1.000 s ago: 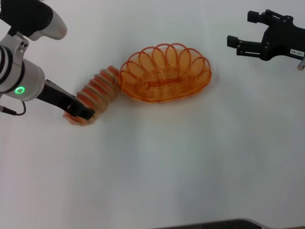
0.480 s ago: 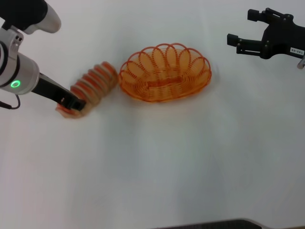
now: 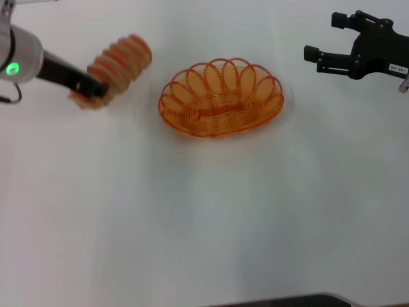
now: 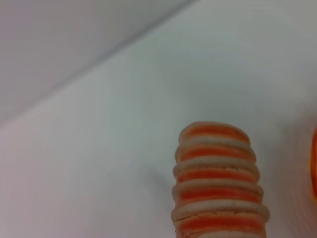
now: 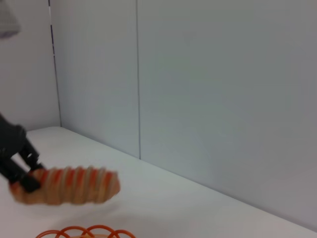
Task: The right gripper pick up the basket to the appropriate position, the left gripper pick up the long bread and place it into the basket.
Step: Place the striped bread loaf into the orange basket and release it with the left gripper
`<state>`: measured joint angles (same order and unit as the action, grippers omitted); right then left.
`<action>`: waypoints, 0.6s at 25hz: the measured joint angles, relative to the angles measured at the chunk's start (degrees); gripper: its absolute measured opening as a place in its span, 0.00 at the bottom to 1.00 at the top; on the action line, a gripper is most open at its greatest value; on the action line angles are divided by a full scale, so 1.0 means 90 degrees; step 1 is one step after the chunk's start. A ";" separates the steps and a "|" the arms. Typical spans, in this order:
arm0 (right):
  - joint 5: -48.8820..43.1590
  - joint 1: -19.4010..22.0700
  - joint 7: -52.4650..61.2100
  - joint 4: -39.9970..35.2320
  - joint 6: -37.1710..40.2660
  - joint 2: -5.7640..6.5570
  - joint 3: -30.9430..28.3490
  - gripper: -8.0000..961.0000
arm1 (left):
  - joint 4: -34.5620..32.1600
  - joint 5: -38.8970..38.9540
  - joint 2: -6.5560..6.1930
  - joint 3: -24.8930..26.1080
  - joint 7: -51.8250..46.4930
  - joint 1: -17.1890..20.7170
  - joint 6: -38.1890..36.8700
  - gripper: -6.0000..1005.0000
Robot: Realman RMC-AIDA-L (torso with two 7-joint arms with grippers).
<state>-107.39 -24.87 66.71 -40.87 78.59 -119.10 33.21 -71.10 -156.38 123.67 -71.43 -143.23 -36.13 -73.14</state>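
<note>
Your left gripper (image 3: 89,89) is clenched on the near-left end of the long bread (image 3: 118,61), held above the table left of the basket (image 3: 220,96); its long axis points diagonally toward the far right. Your right gripper (image 3: 326,48) hangs released, well right of the basket.

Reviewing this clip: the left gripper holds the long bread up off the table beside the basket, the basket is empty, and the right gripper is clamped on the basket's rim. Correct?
Not quite. The right gripper is not on the basket; the head view shows it open and apart from it, on the right side. The rest holds: the left gripper grips one end of the long bread, raised beside the empty basket.
</note>
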 joint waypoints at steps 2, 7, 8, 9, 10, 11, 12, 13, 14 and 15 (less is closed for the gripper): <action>0.0000 0.0000 0.0000 0.0000 0.0010 0.0001 0.0005 0.98 | -0.0187 0.0010 -0.0017 0.0056 0.0061 -0.0062 0.0003 0.44; -0.0019 0.0018 0.0000 0.0000 0.0030 0.0013 -0.0027 0.98 | -0.0677 0.0417 0.0012 0.0148 0.0836 -0.0177 -0.0439 0.40; -0.0018 0.0033 0.0000 -0.0001 0.0036 0.0022 -0.0028 0.98 | -0.0761 0.0606 0.0015 0.0148 0.1026 -0.0213 -0.0614 0.39; -0.0016 0.0050 0.0000 -0.0005 0.0043 0.0035 -0.0031 0.98 | -0.0817 0.0763 0.0015 0.0143 0.1164 -0.0244 -0.0761 0.38; -0.0016 0.0062 0.0000 -0.0014 0.0044 0.0045 -0.0035 0.98 | -0.0877 0.1038 0.0016 0.0144 0.1407 -0.0302 -0.1018 0.37; -0.0016 0.0072 0.0000 -0.0029 0.0044 0.0051 -0.0040 0.98 | -0.0902 0.1198 0.0016 0.0146 0.1564 -0.0342 -0.1170 0.37; -0.0016 0.0088 0.0000 -0.0047 0.0045 0.0057 -0.0045 0.98 | -0.0912 0.1320 0.0017 0.0140 0.1680 -0.0376 -0.1275 0.36; -0.0017 0.0105 0.0000 -0.0065 0.0050 0.0061 -0.0048 0.98 | -0.0919 0.1440 0.0018 0.0116 0.1807 -0.0427 -0.1374 0.35; -0.0020 0.0122 0.0000 -0.0080 0.0058 0.0062 -0.0050 0.98 | -0.0902 0.1548 0.0022 0.0060 0.1936 -0.0482 -0.1446 0.34; -0.0021 0.0139 0.0000 -0.0085 0.0084 0.0069 -0.0049 0.98 | -0.0890 0.1564 0.0023 0.0040 0.1960 -0.0497 -0.1455 0.33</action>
<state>-107.58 -23.61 66.71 -41.63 79.35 -118.48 32.77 -79.11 -142.30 123.88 -71.07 -125.59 -40.60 -86.24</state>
